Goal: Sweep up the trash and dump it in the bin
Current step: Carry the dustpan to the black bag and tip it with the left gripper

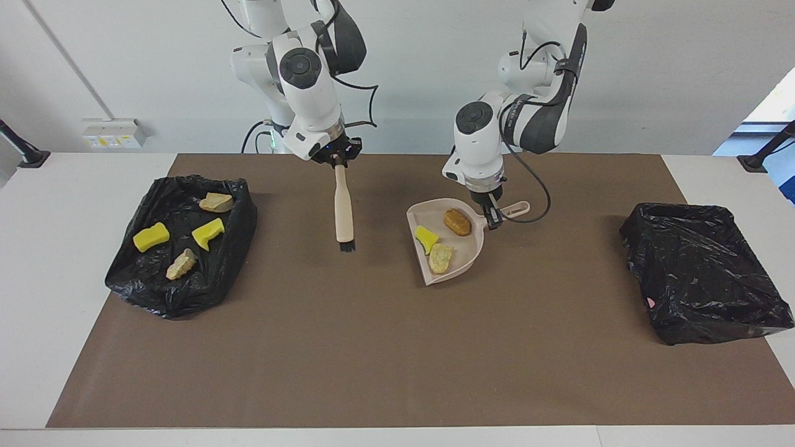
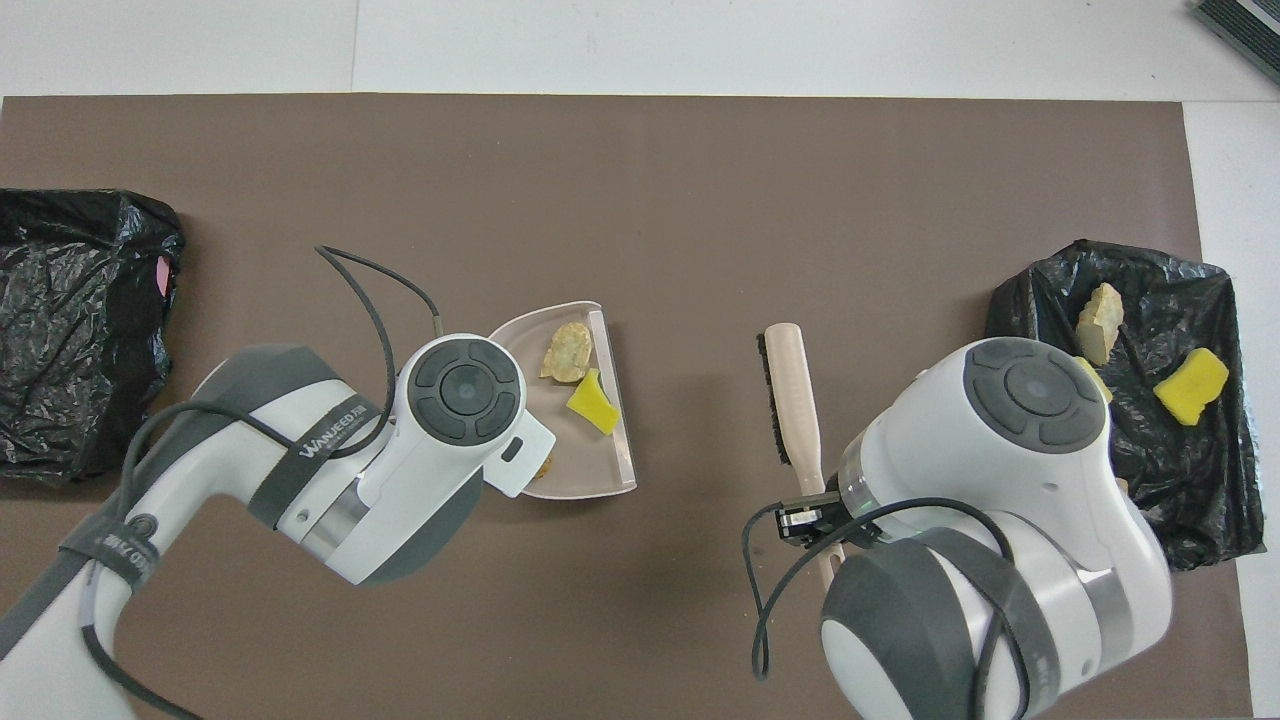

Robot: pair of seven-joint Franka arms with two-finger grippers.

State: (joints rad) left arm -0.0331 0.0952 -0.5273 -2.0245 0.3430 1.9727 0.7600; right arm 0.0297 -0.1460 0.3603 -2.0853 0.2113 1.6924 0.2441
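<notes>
**Dustpan loaded, both tools off the mat**

While the left gripper (image 1: 492,217) pinches the handle of the beige dustpan (image 1: 448,261), the pan hangs over the middle of the brown mat (image 1: 385,347), its open lip turned toward the right arm's end of the table. Three pieces of trash ride in it: an orange-brown lump (image 1: 457,221) close to the handle, a yellow sponge bit (image 1: 426,239) at the lip, and a pale foam chunk (image 1: 440,258) beside the sponge bit. In the overhead view the left wrist covers the lump; the sponge bit (image 2: 592,404) and the foam chunk (image 2: 567,351) show clearly.

Right gripper (image 1: 338,162): pressed together on the handle of the beige brush (image 1: 342,211), which is held nearly level, bristles down, over the mat between the dustpan and the right arm's end.

Black-lined bin (image 1: 186,292) at the right arm's end of the mat holds the other four scraps:
- beige chunk (image 1: 216,202), at the edge nearest the robots
- yellow sponge block (image 1: 151,237), toward the table's end
- yellow sponge bit (image 1: 208,233), mid-bin
- pale crumbly chunk (image 1: 181,265), farthest from the robots

Second black-lined bin (image 1: 702,279) sits at the left arm's end of the mat, with no scraps visible in it. A small pink spot shows on its wall.
</notes>
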